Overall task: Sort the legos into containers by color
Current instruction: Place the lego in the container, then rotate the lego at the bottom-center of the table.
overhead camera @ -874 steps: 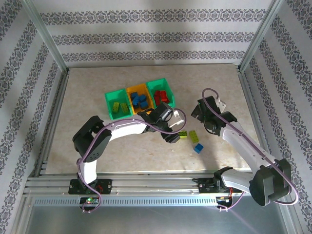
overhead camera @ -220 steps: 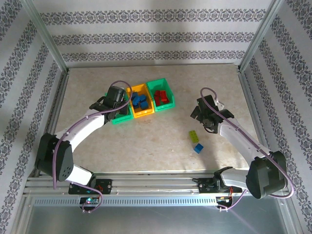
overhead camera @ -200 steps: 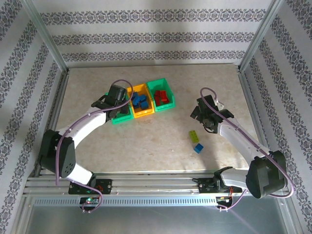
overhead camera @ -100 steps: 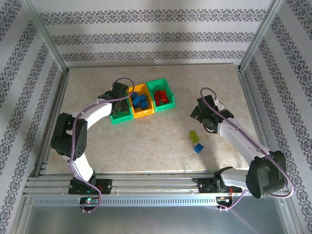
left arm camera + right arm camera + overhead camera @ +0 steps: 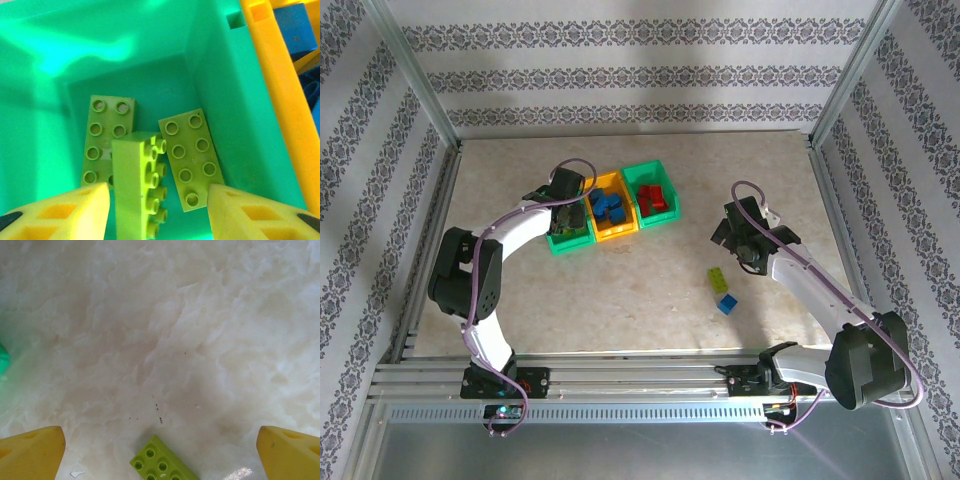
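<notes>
Both wide open, empty: left pincer [image 5: 157, 202] over green bin [image 5: 215, 65], right pincer [image 5: 160, 440] above table [image 5: 175, 315].

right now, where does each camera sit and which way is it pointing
Top external: above and behind the arms, looking down on the table; both arms show, left pincer over the left green bin.
Left wrist: on the left arm, facing down into that bin at three yellow-green bricks; its yellow fingertips frame the bottom.
Right wrist: on the right arm, facing down at the table and a loose yellow-green brick; its fingertips at the bottom corners.
Shared: top external and right wrist both show that loose brick.
</notes>
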`<action>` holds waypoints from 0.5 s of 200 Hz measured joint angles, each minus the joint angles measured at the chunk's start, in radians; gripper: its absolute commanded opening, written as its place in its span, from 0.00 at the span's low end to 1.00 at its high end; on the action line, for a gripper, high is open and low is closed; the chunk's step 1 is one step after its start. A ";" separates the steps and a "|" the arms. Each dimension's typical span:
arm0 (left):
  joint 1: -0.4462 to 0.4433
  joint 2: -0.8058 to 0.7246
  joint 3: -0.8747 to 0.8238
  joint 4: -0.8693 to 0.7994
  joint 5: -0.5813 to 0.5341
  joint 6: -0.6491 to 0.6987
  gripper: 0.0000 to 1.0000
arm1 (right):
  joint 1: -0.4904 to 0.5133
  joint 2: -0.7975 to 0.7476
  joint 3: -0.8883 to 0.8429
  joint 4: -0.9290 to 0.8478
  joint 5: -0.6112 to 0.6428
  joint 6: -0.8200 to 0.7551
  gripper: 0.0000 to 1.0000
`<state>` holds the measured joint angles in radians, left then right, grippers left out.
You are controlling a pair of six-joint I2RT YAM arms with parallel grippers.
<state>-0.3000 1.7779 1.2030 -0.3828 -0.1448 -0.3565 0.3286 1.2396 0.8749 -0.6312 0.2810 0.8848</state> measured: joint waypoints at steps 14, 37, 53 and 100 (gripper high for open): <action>0.000 -0.014 0.000 0.000 0.002 0.000 0.55 | 0.000 0.000 0.000 0.000 -0.001 0.000 0.98; 0.000 -0.048 0.000 0.000 0.003 -0.003 0.55 | 0.000 0.000 0.000 0.000 -0.002 0.000 0.98; 0.000 -0.075 -0.002 0.001 0.006 -0.005 0.55 | 0.000 0.000 0.000 0.000 -0.002 0.000 0.98; -0.009 -0.190 -0.056 0.018 0.074 -0.011 0.57 | 0.000 0.000 0.000 0.000 -0.002 0.000 0.98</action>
<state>-0.3088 1.5875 1.1465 -0.3653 -0.0711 -0.3676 0.3286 1.2396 0.8749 -0.6315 0.2794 0.8848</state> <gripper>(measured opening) 0.559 0.984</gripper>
